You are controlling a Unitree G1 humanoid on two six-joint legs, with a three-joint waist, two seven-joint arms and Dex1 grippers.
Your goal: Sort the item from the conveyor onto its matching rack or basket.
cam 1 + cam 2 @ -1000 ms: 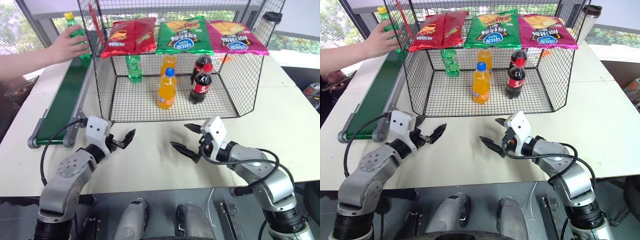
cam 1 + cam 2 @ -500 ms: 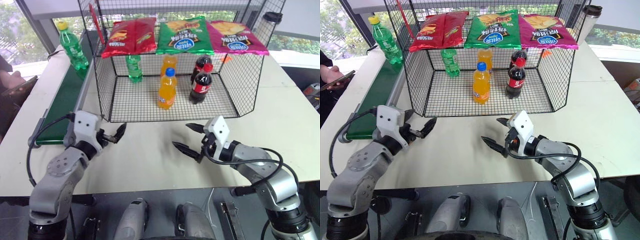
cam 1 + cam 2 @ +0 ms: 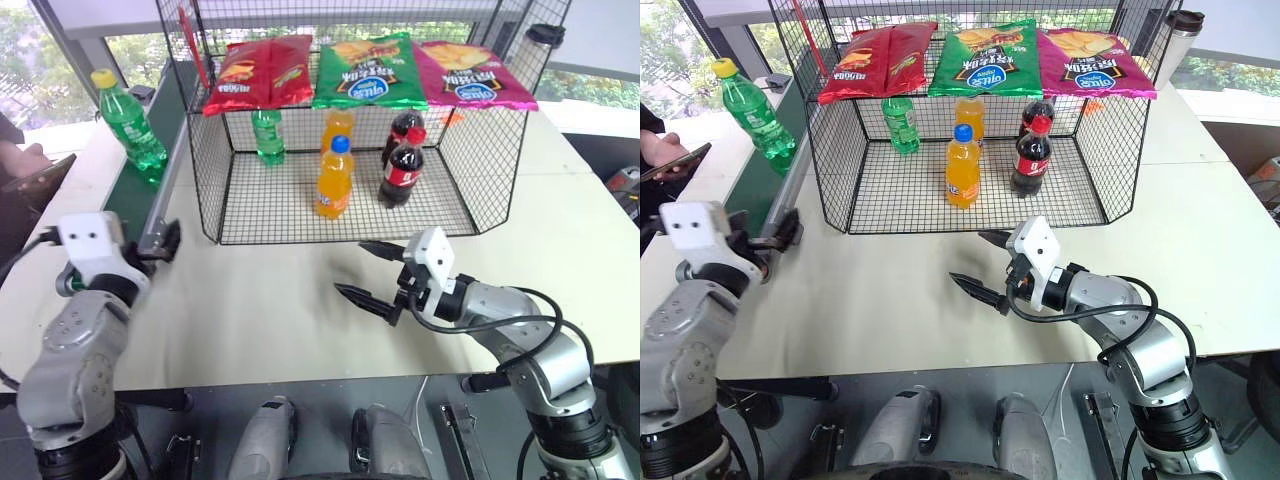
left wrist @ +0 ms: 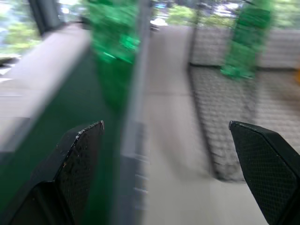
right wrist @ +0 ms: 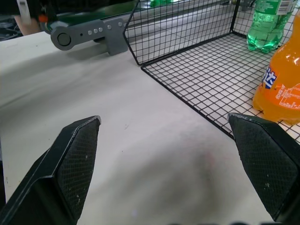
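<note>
The item, a clear-green bottle [image 3: 130, 122] with a yellow cap, stands upright on the conveyor [image 3: 132, 200], whose dark green belt runs along the table's left side. My left gripper [image 3: 162, 240] is open and empty at the conveyor's near end, well short of the bottle. Its wrist view shows the blurred bottle [image 4: 112, 37] ahead between the spread fingers [image 4: 79, 159]. My right gripper [image 3: 352, 268] hovers open and empty over the table in front of the black wire basket [image 3: 470, 180].
Inside the basket stand a green bottle [image 3: 267, 137], orange bottles [image 3: 333, 180] and cola bottles [image 3: 402, 165]. Chip bags [image 3: 365, 72] lie on the tilted shelf above. A person's hand with a phone [image 3: 35, 168] is at the far left. A flask [image 3: 540, 45] stands back right.
The person's hand let go of the green bottle and drew back. The bottle rode the belt nearer to me. My left gripper swung left to the conveyor's end; the right barely moved.
</note>
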